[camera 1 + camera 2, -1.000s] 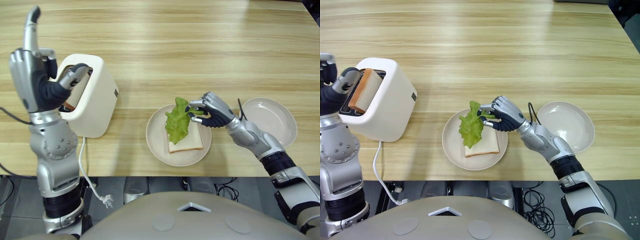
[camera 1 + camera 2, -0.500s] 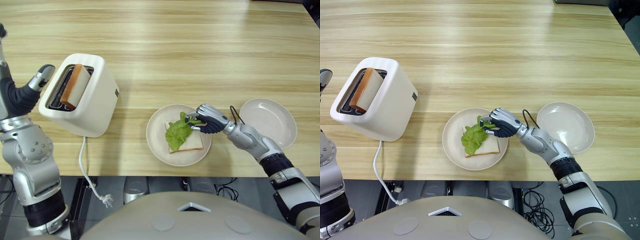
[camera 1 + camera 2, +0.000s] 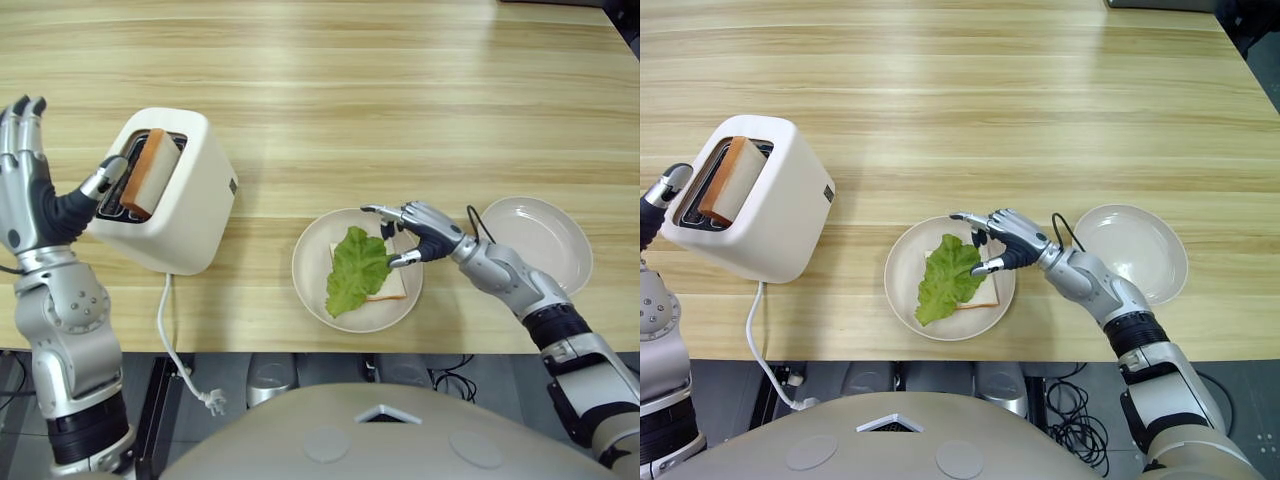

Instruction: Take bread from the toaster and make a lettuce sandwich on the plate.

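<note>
A white toaster (image 3: 180, 205) is sitting at the left of the scene, with one slice of bread (image 3: 148, 172) standing up out of its slot. To its right, nearer the front, a round cream plate (image 3: 308, 285) is holding a second bread slice (image 3: 394, 289). A green lettuce leaf (image 3: 352, 272) is lying flat over it, covering most of it and trailing toward the plate's near-left rim.

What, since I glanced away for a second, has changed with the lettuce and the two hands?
The right hand lowered the lettuce onto the bread slice on the plate and let go, its fingers now open. The left hand drew back from over the toaster's slot to its left side, open. The toaster, the bread in it and the second plate stayed put.
</note>
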`<state>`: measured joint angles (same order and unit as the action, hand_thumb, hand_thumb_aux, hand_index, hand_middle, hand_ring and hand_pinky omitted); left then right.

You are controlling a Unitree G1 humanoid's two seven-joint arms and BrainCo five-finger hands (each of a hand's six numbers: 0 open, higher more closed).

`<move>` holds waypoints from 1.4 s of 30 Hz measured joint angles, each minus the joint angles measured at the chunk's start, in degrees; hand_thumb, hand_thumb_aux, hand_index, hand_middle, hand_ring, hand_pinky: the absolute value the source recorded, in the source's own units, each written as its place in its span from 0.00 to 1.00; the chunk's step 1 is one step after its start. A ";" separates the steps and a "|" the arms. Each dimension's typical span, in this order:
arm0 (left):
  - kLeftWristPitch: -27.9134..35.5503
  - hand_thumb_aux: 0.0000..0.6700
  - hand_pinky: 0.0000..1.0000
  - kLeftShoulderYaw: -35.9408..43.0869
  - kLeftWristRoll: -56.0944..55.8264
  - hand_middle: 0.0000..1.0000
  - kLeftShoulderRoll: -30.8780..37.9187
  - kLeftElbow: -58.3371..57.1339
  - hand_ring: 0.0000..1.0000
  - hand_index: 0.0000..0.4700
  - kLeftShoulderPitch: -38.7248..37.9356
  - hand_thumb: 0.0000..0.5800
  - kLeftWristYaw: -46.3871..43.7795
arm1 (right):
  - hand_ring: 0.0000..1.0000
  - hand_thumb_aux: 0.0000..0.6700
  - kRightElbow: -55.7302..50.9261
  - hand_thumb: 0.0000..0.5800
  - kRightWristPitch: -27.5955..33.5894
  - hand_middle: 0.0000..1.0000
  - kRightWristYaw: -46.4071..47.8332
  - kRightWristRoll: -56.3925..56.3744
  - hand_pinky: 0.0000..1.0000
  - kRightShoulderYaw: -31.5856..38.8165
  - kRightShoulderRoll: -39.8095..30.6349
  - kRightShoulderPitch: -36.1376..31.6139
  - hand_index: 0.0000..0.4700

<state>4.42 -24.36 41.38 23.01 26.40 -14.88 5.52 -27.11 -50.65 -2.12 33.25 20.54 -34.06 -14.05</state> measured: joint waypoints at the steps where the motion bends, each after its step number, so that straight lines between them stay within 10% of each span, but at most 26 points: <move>1: 0.54 0.00 0.00 0.40 0.85 0.00 0.71 -0.71 0.00 0.00 -0.51 0.00 -0.50 | 0.06 0.00 0.49 0.00 0.04 0.06 -0.09 0.00 0.06 -0.71 -0.08 -0.22 0.00; 12: 3.31 0.00 0.00 8.03 6.82 0.00 2.86 -6.22 0.00 0.00 -1.85 0.00 -2.66 | 0.00 0.00 3.16 0.00 1.61 0.00 -4.25 0.50 0.00 -7.55 -0.51 -2.53 0.00; 13: 3.35 0.70 0.00 8.64 7.28 0.00 3.02 -6.22 0.00 0.69 -1.83 0.91 -2.84 | 0.00 0.00 3.16 0.00 1.70 0.00 -4.50 0.53 0.00 -7.89 -0.49 -2.53 0.00; 14: 3.45 0.70 0.00 9.31 7.59 0.00 3.06 -6.24 0.00 0.69 -1.75 0.91 -3.00 | 0.00 0.00 3.16 0.00 1.78 0.00 -4.94 0.54 0.00 -8.10 -0.48 -2.52 0.00; 15: 3.56 1.00 0.00 9.95 7.65 0.00 3.12 -6.28 0.00 0.98 -1.67 1.00 -3.11 | 0.00 0.00 3.16 0.00 1.79 0.00 -5.13 0.56 0.00 -8.13 -0.48 -2.50 0.00; 36: 3.88 1.00 0.00 11.32 7.99 0.00 3.63 -4.83 0.00 0.98 5.60 1.00 1.16 | 0.00 0.00 2.86 0.00 2.16 0.00 -7.57 1.64 0.00 -8.06 1.22 -0.08 0.00; 37: 3.80 1.00 0.69 11.24 7.79 0.69 3.61 -4.58 0.69 0.98 5.75 1.00 1.16 | 0.00 0.00 2.86 0.00 2.26 0.00 -7.88 1.69 0.00 -8.09 1.31 -0.09 0.00; 38: 3.68 1.00 1.00 11.01 7.44 1.00 3.55 -3.66 1.00 0.98 5.97 1.00 1.16 | 0.00 0.00 2.86 0.00 2.27 0.00 -8.16 1.70 0.00 -8.16 1.34 -0.09 0.00; 42: 1.76 1.00 1.00 10.50 2.91 1.00 3.23 1.73 1.00 0.98 11.74 1.00 0.26 | 0.00 0.00 2.97 0.00 2.07 0.00 -11.33 1.30 0.00 -10.64 1.61 -0.40 0.00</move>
<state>6.18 -13.86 44.29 26.25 28.13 -3.13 5.78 -24.14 -48.58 -13.45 34.55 9.90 -32.46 -14.45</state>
